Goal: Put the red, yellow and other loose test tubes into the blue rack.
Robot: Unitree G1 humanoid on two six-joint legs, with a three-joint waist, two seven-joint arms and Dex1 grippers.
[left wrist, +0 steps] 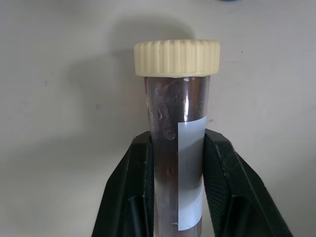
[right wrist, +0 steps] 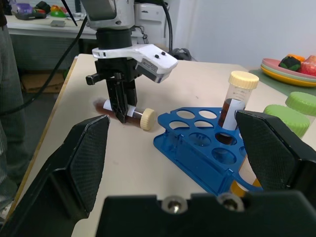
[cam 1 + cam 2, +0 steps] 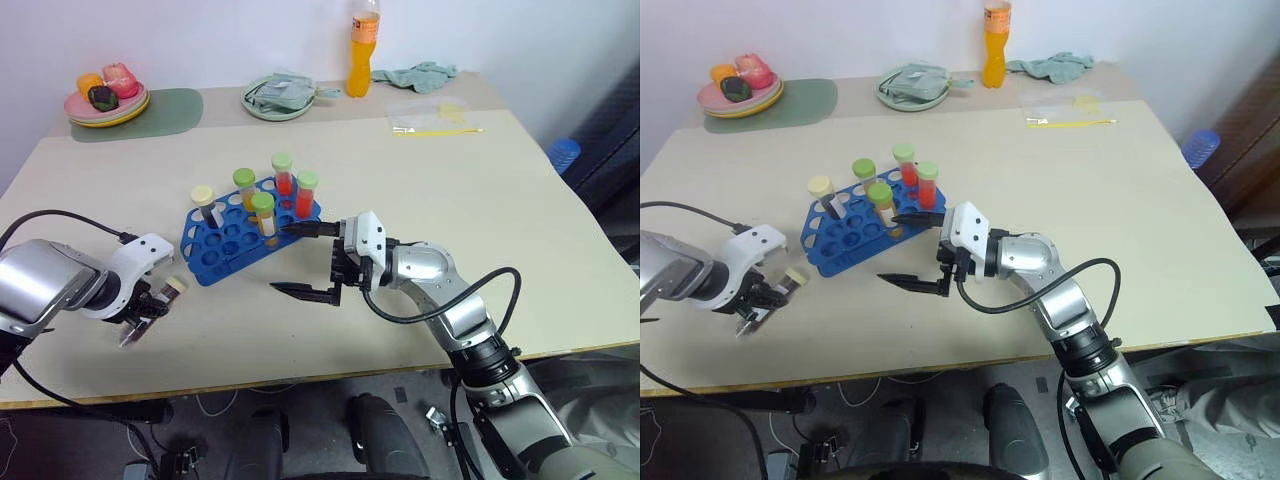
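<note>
**Rack partly full, last tube being picked up**

Tubes are already standing in the rack [image 3: 250,232]: you are seeing five upright there, four with green caps [image 3: 283,161] holding red or yellow liquid, and one with a cream cap [image 3: 203,195] at the rack's upper-left corner. One loose tube [image 1: 177,143], dark liquid under a cream cap, is lying on the table [image 3: 480,200] at lower left of the head view, just beside the rack's near-left corner. Your left gripper [image 3: 150,305] is pinching that tube across its body, fingers [image 1: 129,182] pressed against both sides. So the job looks close to done: this tube is waiting to be lifted, turned upright and dropped into a free hole.

Your right gripper [image 3: 296,259] is hanging spread wide and empty at centre frame, its upper finger very close to the rack's near-right end; whether it is touching is unclear. Empty holes are sitting along the rack's near rows, facing you. The table's front edge is running not far below the left gripper, so you are working with little room there; open tabletop is lying to the right.
</note>
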